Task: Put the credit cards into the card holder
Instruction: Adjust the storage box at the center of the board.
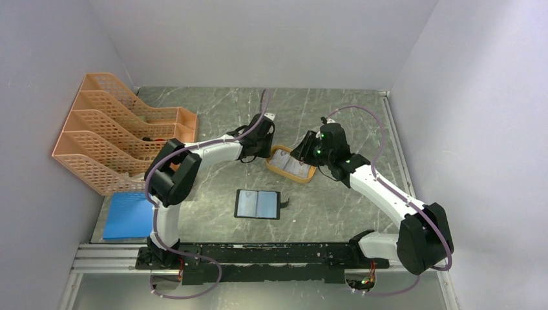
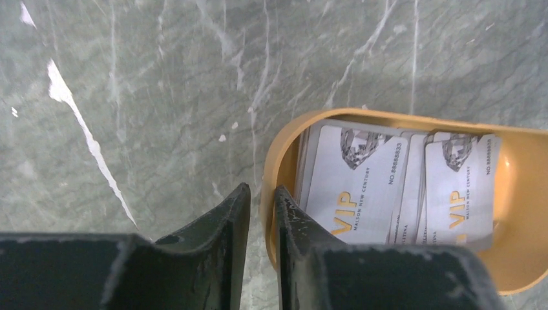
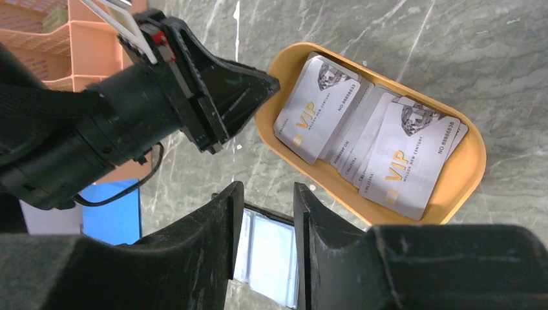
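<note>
Picking stage: one credit card is already in the card holder, the rest lie in the orange tray [image 1: 302, 180].
From above, the card holder [image 1: 258, 204] lies open on the table [image 1: 336, 206], just near of the tray. The left wrist view shows the left hand [image 2: 262, 194] narrow at the tray's left rim; gripping or not, I cannot tell. The right wrist view shows the right hand [image 3: 268, 190] partly open, empty, beside the tray. Next, I judge, one card's edge needs pinching.

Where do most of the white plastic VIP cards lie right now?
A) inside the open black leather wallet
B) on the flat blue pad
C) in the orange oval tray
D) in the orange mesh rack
C: most of the white VIP cards overlap inside the orange oval tray.
</note>
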